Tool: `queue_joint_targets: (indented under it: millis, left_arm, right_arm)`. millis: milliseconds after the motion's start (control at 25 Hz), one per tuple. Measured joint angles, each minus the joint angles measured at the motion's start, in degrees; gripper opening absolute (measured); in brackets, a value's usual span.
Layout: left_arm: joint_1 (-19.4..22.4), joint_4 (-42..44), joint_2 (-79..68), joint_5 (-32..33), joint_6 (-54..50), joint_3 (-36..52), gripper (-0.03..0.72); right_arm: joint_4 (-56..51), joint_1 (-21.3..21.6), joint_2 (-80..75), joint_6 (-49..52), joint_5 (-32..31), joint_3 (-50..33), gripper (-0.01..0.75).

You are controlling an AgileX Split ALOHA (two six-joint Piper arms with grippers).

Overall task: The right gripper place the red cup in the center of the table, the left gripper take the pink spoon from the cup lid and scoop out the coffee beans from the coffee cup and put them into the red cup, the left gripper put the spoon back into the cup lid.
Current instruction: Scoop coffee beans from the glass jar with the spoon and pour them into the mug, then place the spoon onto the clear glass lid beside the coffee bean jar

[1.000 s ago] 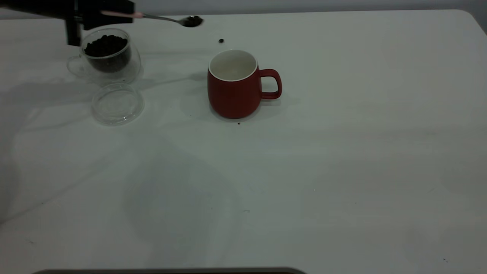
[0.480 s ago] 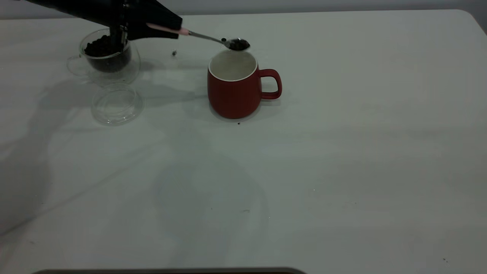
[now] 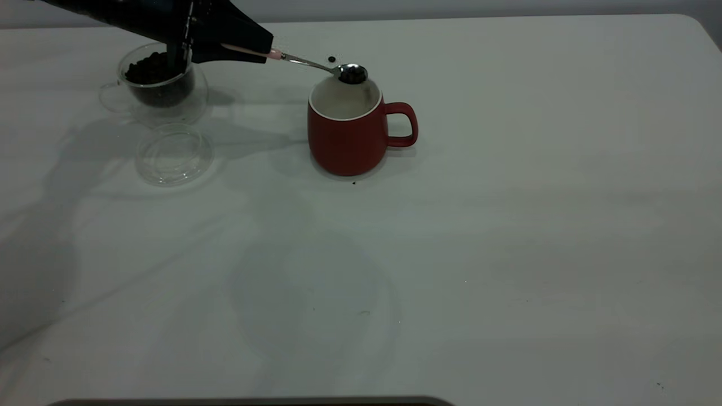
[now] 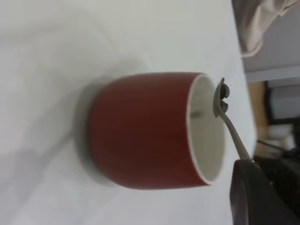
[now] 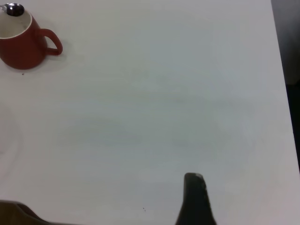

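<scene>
The red cup stands upright near the middle of the table, handle to the right. My left gripper is shut on the handle of the pink spoon. The spoon's metal bowl sits over the cup's far rim. In the left wrist view the red cup is close, with the spoon at its mouth and my left gripper beside it. The coffee cup holds coffee beans at the back left. The cup lid lies empty in front of it. My right gripper is open, far from the red cup.
One loose bean lies on the table behind the red cup. A small dark speck lies in front of its base. The table's rounded corner is at the back right.
My left gripper has carried the loaded spoon right from above the coffee cup to the red cup's far rim and lowered it. The spoon bowl now looks shinier.
</scene>
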State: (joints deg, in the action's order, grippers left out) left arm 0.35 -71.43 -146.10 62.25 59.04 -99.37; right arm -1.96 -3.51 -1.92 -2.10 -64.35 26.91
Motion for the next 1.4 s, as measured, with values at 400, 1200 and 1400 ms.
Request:
queue_joint_targets:
  millis: [400, 1200, 1400]
  left_arm:
    - [-0.2, 0.4, 0.0, -1.3, 28.5, 0.0, 0.115]
    - [11.9, 13.4, 17.7, 4.8, 5.9, 0.0, 0.115]
    - [19.2, 17.4, 17.6, 4.8, 3.3, 4.4, 0.115]
  right_arm:
    - [0.0, 0.0, 0.0, 0.0, 0.0, 0.0, 0.59]
    - [0.0, 0.0, 0.0, 0.0, 0.0, 0.0, 0.59]
    - [0.0, 0.0, 0.0, 0.0, 0.0, 0.0, 0.59]
